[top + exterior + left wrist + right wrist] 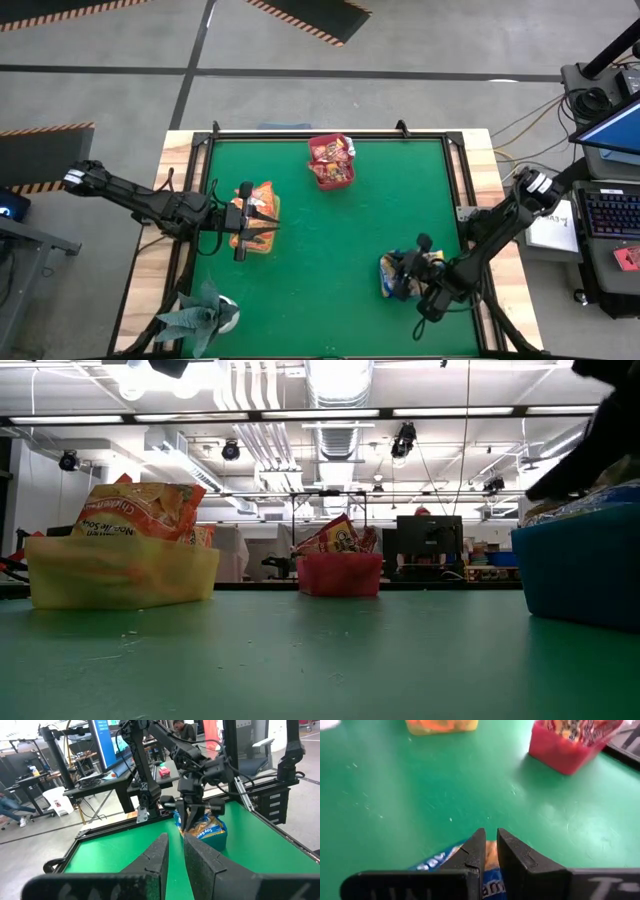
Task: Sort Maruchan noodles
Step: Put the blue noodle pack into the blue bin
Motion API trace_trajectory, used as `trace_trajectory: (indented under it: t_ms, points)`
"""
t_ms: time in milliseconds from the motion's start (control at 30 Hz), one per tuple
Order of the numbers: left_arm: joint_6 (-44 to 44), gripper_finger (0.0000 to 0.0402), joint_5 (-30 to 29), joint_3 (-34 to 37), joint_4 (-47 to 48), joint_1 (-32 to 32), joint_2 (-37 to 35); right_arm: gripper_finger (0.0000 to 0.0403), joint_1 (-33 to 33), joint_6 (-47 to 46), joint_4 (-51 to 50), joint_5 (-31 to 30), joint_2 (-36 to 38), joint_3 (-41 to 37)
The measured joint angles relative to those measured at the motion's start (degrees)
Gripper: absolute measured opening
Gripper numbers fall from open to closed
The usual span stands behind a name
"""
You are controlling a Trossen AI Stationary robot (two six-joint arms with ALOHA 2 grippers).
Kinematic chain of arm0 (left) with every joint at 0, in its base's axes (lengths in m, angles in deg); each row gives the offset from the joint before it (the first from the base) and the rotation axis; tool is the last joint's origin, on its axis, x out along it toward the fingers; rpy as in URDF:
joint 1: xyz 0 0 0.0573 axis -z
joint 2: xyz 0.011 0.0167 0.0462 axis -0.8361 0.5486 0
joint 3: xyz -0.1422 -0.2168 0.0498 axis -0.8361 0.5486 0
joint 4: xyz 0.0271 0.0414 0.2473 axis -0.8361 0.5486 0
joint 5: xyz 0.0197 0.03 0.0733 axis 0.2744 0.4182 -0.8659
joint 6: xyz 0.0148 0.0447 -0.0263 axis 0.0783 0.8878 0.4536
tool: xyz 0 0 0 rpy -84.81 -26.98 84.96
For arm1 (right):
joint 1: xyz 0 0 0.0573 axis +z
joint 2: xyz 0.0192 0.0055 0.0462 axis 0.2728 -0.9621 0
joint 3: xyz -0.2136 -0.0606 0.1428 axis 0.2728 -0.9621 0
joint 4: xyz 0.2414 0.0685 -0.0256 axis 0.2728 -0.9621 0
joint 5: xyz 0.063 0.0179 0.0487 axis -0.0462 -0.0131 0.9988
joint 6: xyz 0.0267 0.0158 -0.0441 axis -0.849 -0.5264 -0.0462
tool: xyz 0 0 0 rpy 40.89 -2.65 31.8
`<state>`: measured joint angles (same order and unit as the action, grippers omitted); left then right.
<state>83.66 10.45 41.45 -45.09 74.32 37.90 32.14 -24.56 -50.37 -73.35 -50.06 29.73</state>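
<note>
Three trays stand on the green table. The yellow tray [262, 200] [120, 575] holds orange packets [140, 510]. The red tray [332, 175] [340, 575] [560, 750] holds dark red packets. The blue tray [392, 282] [212, 834] holds blue-and-yellow packets [202, 827] [435, 862]. My left gripper [266, 232] [176, 842] is over the yellow tray's near side, level, pointing toward the table's right, shut and empty. My right gripper [408, 270] [189, 822] [489, 834] reaches at a shallow slant over the blue tray, shut, just above the top packet. My right gripper points at a shallow slant toward the top blue-and-yellow packet [490, 885] in the blue tray. Its fingertips [186, 825] reach the level of the packets, but I cannot tell whether they touch the wrapper.
A grey-green artificial plant in a white pot [200, 315] stands at the table's near left corner. Black frame rails [455, 190] run along the table's edges. The green middle of the table [330, 260] lies between the three trays. Desks and monitors stand beyond the table.
</note>
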Motion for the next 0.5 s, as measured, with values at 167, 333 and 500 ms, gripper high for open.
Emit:
trace_trajectory:
  t_ms: [167,333,500]
  points:
    - [-0.15,0.0043,0.00,0.00,0.01,0.01,0.00,0.0038,1.28,6.20,-0.17,0.86,6.84,0.60]
    - [-0.15,0.0043,0.00,0.00,0.00,0.01,0.00,0.0038,6.20,6.47,-2.54,0.02,15.21,-0.15]
    - [-0.16,0.0043,0.00,0.00,-0.02,0.00,0.02,0.0038,11.88,-5.81,-3.11,-6.14,18.00,-5.83]
